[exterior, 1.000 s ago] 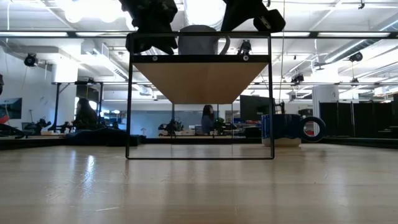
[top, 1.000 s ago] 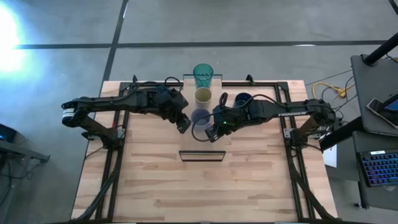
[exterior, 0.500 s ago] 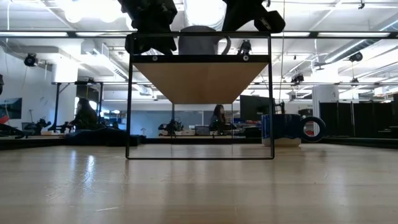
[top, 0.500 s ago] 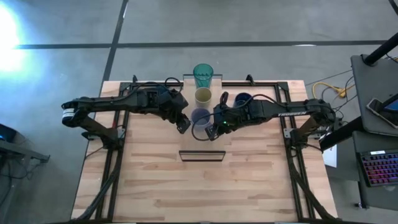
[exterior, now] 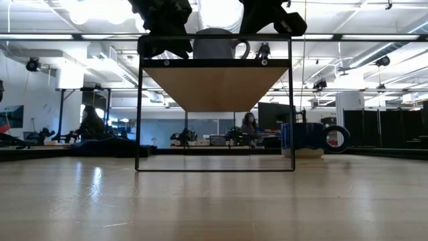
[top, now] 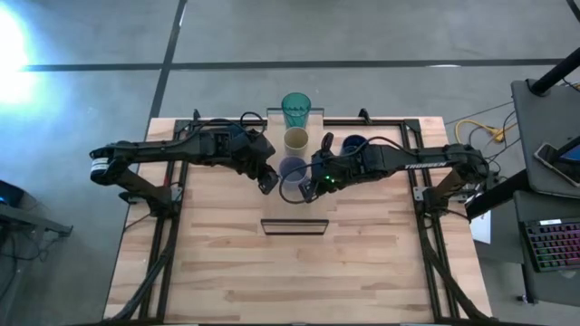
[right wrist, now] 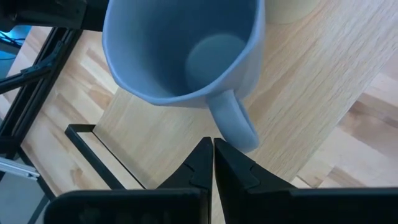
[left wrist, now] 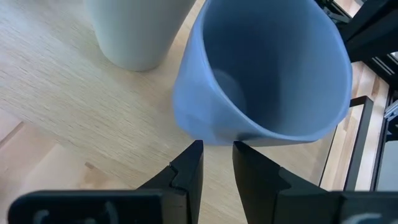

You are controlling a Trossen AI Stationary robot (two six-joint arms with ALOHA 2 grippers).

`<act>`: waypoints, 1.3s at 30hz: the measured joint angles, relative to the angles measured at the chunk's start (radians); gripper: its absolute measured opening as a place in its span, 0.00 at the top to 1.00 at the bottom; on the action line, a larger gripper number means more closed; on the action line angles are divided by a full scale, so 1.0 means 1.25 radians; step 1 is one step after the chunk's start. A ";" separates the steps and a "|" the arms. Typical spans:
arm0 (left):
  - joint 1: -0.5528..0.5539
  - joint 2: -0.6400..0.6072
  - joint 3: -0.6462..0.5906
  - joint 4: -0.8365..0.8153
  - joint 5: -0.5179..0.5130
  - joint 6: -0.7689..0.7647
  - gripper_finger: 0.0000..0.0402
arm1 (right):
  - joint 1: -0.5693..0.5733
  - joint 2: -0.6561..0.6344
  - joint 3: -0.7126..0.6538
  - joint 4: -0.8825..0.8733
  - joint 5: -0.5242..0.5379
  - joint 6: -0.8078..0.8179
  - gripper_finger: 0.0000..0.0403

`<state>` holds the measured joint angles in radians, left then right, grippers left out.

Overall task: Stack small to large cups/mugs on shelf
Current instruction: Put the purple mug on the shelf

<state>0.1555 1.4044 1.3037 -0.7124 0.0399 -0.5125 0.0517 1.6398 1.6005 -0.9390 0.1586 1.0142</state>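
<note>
The light wood shelf point(top: 294, 204) bears a teal tumbler point(top: 295, 109) at its far end, then a cream cup point(top: 296, 139), then a pale blue-grey mug point(top: 292, 170). All three stand upright on their bases. The dark navy mug point(top: 354, 145) stands on the table to the right of the shelf. My left gripper point(left wrist: 216, 155) is at the blue-grey mug's left side point(left wrist: 205, 127), its fingers a narrow gap apart. My right gripper point(right wrist: 212, 152) is shut, its tips just beside the mug's handle point(right wrist: 235, 121). My left gripper's fingertips point(left wrist: 194, 152) stand right at the lower outer wall of the blue-grey mug point(left wrist: 199, 134), coming slanting from the table's left. I cannot tell whether they touch it. My right gripper's shut fingertips point(right wrist: 205, 152) stand next to the handle's outer end point(right wrist: 244, 138), coming from the right. I cannot tell whether they touch it.
The shelf stands on a thin dark frame point(exterior: 215, 167) above the slatted tabletop point(top: 227, 263). In the low view the blue-grey mug point(exterior: 217, 43) sits on the shelf between both grippers. People sit in the room beyond the table. There is free room on the shelf's near end.
</note>
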 joint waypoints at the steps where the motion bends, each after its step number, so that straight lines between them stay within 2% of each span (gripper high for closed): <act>1: 0.000 0.000 0.000 0.000 0.001 0.001 0.82 | 0.000 0.000 0.000 0.000 0.000 0.000 0.98; 39: 0.000 0.000 -0.001 0.022 0.011 0.066 0.82 | -0.009 -0.007 0.000 -0.026 -0.007 0.002 0.98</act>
<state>0.1555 1.4044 1.3022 -0.6849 0.0536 -0.4305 0.0410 1.6306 1.6001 -0.9714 0.1505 1.0172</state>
